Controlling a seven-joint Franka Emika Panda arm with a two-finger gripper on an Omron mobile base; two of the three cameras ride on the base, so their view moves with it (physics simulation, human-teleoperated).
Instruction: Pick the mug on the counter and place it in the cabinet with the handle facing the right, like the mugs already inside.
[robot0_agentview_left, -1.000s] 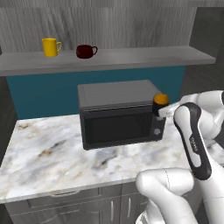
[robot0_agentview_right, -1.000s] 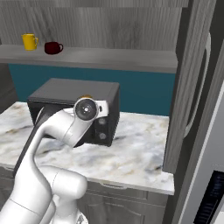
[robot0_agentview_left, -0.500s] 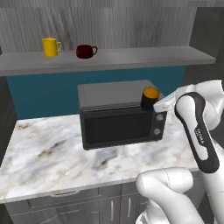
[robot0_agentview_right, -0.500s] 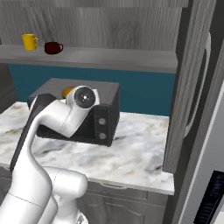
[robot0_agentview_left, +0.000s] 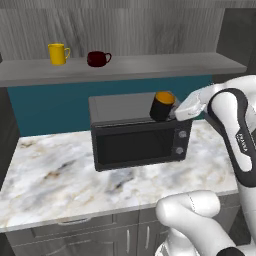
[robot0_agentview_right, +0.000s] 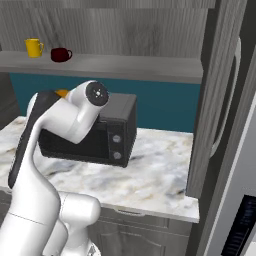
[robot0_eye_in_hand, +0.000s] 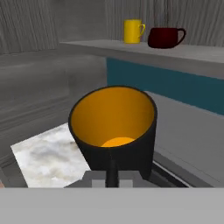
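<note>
The black mug (robot0_agentview_left: 162, 106) with its orange inside hangs in the air in front of the microwave, near the height of its top, tilted a little. My gripper (robot0_agentview_left: 171, 113) is shut on its right side, at the handle. In the hand view the mug (robot0_eye_in_hand: 113, 124) sits right in front of the gripper (robot0_eye_in_hand: 113, 174), mouth toward the camera. Above it runs the grey cabinet shelf (robot0_agentview_left: 150, 67), where the yellow mug (robot0_agentview_left: 58, 53) and the dark red cup (robot0_agentview_left: 97, 58) stand at the left. Both show far off in the hand view, yellow mug (robot0_eye_in_hand: 132, 30) and red cup (robot0_eye_in_hand: 164, 38). The marble counter (robot0_agentview_left: 55, 170) lies below.
A black microwave (robot0_agentview_left: 135, 135) stands on the counter behind the held mug. The shelf to the right of the red cup is bare board. In the right base view a tall grey panel (robot0_agentview_right: 220, 100) closes off the counter's (robot0_agentview_right: 150, 172) right end.
The arm has carried the mug leftward and slightly up, in front of the microwave. The gripper has stayed shut on it.
</note>
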